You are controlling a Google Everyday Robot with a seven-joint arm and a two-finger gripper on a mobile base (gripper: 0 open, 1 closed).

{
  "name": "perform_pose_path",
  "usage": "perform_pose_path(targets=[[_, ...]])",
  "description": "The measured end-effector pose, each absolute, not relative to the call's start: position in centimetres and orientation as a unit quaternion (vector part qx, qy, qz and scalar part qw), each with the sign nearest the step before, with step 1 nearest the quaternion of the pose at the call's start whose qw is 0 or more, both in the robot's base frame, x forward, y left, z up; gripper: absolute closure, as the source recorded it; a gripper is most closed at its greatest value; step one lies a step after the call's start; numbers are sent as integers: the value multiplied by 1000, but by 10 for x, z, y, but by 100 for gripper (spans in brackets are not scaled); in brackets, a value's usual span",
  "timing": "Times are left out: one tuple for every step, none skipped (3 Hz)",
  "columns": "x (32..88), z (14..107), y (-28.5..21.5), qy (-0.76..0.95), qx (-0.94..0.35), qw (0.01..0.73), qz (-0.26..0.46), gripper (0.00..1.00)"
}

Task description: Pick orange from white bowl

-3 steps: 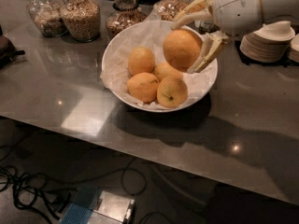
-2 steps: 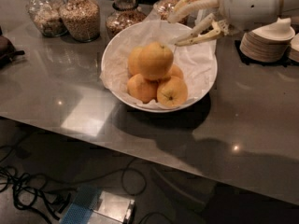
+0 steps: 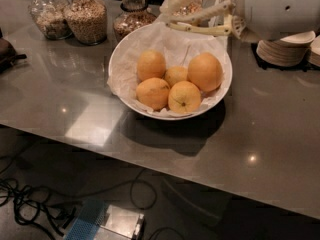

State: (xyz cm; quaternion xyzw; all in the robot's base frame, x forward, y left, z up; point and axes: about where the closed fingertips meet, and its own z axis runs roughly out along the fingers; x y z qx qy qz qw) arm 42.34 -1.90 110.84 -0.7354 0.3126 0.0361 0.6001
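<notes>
The white bowl (image 3: 125, 51), lined with crinkled white paper, stands on the grey table and holds several oranges. The orange (image 3: 205, 71), the largest one, lies at the bowl's right side against the others. My gripper (image 3: 167, 15) is above the bowl's back rim, pointing left. It is open and empty, and its pale fingers (image 3: 200, 30) are slightly apart. It hangs above and behind the orange and touches no fruit.
Three glass jars (image 3: 86, 16) of grains stand behind the bowl at the back left. A stack of small white saucers (image 3: 282, 49) stands at the right. A dark object (image 3: 7, 51) lies at the left edge. Cables and a box (image 3: 107, 221) lie on the floor below the table's front edge.
One second ago the gripper held the orange above the bowl. It let go, and the orange dropped and settled at the bowl's right side. The gripper rose and drew back, open.
</notes>
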Motion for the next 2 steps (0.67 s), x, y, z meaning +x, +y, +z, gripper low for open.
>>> perform_pose_path(targets=[[422, 1109, -19, 313, -735, 601, 36, 58], [422, 1109, -19, 313, -735, 601, 36, 34]])
